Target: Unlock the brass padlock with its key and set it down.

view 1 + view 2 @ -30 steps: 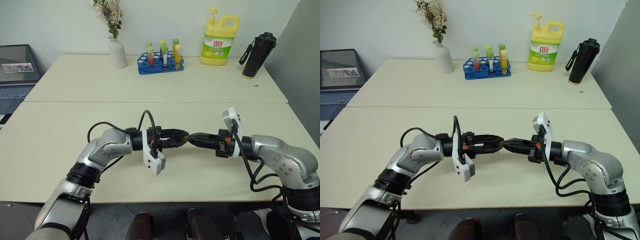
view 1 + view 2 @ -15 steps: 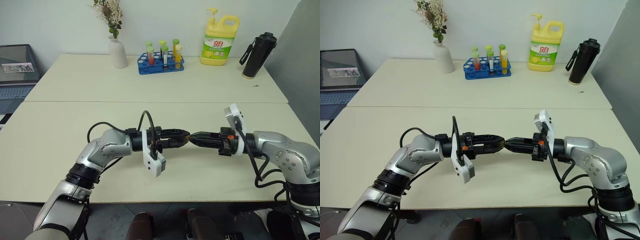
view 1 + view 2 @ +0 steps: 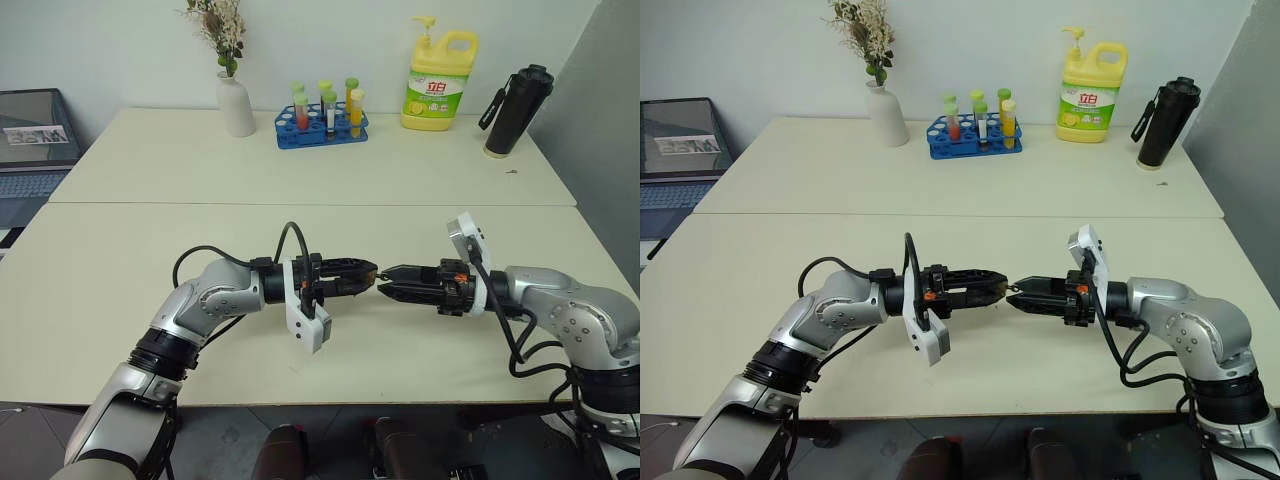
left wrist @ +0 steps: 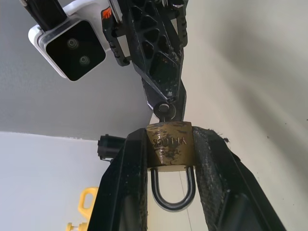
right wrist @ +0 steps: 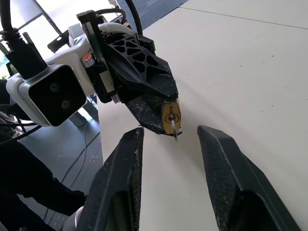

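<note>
The brass padlock is clamped between the two fingers of my left gripper, which is shut on it well above the table's front half. Its silver shackle points back toward my left wrist, both legs meeting the body. The key sticks out of the padlock's bottom face, toward my right arm. My right gripper faces the left one tip to tip. It is open, one finger on each side of the key, holding nothing.
Along the table's far edge stand a white vase with dried flowers, a blue rack of test tubes, a yellow detergent bottle and a black flask. A laptop sits off the table's left.
My right gripper's fingers have parted and let go of the key, which stays in the padlock. My left gripper and the padlock have not moved.
</note>
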Tool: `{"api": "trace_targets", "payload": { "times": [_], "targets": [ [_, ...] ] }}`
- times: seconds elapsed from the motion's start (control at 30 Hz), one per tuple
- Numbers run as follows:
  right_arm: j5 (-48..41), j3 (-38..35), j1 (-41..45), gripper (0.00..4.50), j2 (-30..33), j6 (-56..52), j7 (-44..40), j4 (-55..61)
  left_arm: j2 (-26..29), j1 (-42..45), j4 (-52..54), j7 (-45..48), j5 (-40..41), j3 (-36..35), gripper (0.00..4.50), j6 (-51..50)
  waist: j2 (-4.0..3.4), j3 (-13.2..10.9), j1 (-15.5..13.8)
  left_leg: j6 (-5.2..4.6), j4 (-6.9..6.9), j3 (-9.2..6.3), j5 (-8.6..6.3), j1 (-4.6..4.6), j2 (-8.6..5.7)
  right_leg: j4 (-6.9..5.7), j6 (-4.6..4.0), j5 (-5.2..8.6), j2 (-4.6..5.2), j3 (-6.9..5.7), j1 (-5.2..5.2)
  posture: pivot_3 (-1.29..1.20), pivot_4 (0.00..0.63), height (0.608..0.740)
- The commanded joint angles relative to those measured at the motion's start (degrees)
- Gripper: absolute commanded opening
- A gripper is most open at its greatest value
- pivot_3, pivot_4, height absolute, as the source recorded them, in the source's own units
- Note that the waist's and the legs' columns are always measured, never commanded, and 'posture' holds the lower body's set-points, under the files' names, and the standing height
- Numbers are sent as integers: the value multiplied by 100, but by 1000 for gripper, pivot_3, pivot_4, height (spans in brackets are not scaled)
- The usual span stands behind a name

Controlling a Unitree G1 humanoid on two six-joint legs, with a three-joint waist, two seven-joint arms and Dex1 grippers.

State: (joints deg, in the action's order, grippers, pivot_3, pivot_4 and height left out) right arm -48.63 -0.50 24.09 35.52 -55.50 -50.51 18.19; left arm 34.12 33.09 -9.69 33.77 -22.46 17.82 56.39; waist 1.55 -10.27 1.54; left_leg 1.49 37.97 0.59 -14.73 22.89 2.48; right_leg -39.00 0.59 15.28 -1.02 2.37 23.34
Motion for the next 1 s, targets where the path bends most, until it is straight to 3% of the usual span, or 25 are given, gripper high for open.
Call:
{"api": "trace_targets", "payload": {
  "times": [0.03,0.23,0.53,0.83,1.0],
  "targets": [
    [-147,-151,87,1810,-14,13,-12,41,58,8,176,-79,68,-34,966,-13,0,0,0,0,0,0,0,0,0,0,0,0,0,0,0,0,150,740],
    [-259,-166,94,0,17,-51,-77,18,109,-66,228,-80,-22,-4,966,58,0,0,0,0,0,0,0,0,0,0,0,0,0,0,0,0,150,740],
    [-341,-162,162,0,75,-159,-127,-48,127,-115,257,-111,-91,8,966,100,0,0,0,0,0,0,0,0,0,0,1,0,0,0,0,0,150,740],
    [-884,-180,610,0,105,-1320,64,-473,90,-170,311,-284,-308,-34,966,135,0,0,2,0,0,-1,0,0,1,0,-4,-2,1,2,0,0,150,740],
    [-1393,-487,941,0,-214,-2503,752,-974,47,-200,344,-548,-618,-102,966,183,0,0,1,0,0,1,0,0,3,-1,-22,-13,2,0,0,0,150,740]
  ]
}}
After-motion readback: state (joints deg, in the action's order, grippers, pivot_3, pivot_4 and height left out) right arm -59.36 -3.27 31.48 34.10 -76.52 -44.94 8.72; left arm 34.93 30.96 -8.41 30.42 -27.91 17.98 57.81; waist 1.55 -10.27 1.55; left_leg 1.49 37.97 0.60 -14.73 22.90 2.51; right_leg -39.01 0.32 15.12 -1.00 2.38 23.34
